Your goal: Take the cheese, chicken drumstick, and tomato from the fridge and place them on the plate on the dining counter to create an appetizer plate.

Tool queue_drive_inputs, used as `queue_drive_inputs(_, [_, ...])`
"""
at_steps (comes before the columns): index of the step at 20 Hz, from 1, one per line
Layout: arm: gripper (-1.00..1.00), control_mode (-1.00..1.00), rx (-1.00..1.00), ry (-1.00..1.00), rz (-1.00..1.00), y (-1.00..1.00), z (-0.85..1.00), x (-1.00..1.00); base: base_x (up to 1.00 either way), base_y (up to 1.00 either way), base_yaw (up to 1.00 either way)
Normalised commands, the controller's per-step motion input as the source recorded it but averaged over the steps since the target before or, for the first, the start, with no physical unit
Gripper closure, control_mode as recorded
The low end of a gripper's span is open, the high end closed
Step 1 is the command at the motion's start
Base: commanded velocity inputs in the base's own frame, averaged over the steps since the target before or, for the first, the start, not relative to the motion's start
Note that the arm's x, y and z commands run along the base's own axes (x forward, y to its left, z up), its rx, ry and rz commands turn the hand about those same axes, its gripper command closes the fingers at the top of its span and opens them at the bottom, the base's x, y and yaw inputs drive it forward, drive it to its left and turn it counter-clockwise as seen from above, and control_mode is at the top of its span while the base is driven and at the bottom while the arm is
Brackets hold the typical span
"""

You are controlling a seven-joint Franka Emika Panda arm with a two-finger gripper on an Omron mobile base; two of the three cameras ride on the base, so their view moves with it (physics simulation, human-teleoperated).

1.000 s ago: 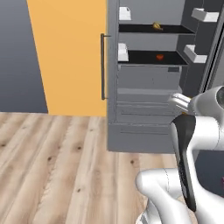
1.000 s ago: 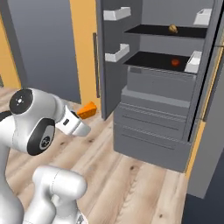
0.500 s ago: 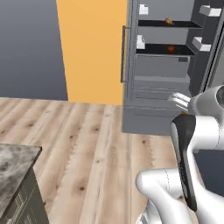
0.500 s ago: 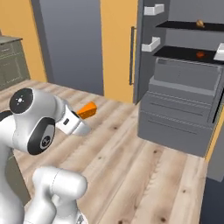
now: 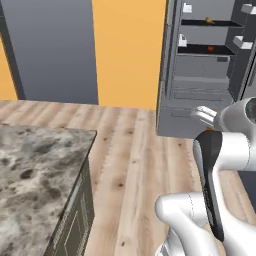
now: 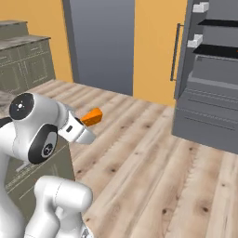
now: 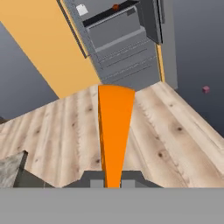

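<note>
An orange cheese wedge is held out over the wooden floor, with my gripper shut on its narrow end. In the hand view the cheese rises from between the fingertips of the gripper. The open dark grey fridge stands at the back right. On its upper shelf lies the chicken drumstick, and on the shelf below sits the tomato. The tomato is also a red dot in the hand view. The plate is out of view.
A marble-topped counter fills the lower left; I cannot tell if it is the dining counter. Olive cabinets stand at the far left. Orange wall and a grey panel lie behind, with wooden floor between me and the fridge.
The base has turned and backed off: the whole scene has slid right, the fridge looks smaller, and the marble counter has come in at the lower left. The cheese stays gripped.
</note>
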Motion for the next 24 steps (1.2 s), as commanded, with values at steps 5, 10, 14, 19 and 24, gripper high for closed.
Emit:
queue_drive_inputs(5, [1.0, 1.0, 0.0, 0.0, 0.0, 0.0, 0.0, 0.0, -1.0, 0.68, 0.07])
queue_drive_inputs(10, [1.0, 1.0, 0.0, 0.0, 0.0, 0.0, 0.0, 0.0, -1.0, 0.66, 0.05])
queue_drive_inputs(14, [1.0, 1.0, 0.0, 0.0, 0.0, 0.0, 0.0, 0.0, -1.0, 0.89, 0.02])
queue_drive_inputs(19, [1.0, 1.0, 0.0, 0.0, 0.0, 0.0, 0.0, 0.0, -1.0, 1.0, 0.01])
queue_drive_inputs(24, [1.0, 1.0, 0.0, 0.0, 0.0, 0.0, 0.0, 0.0, -1.0, 1.0, 0.01])
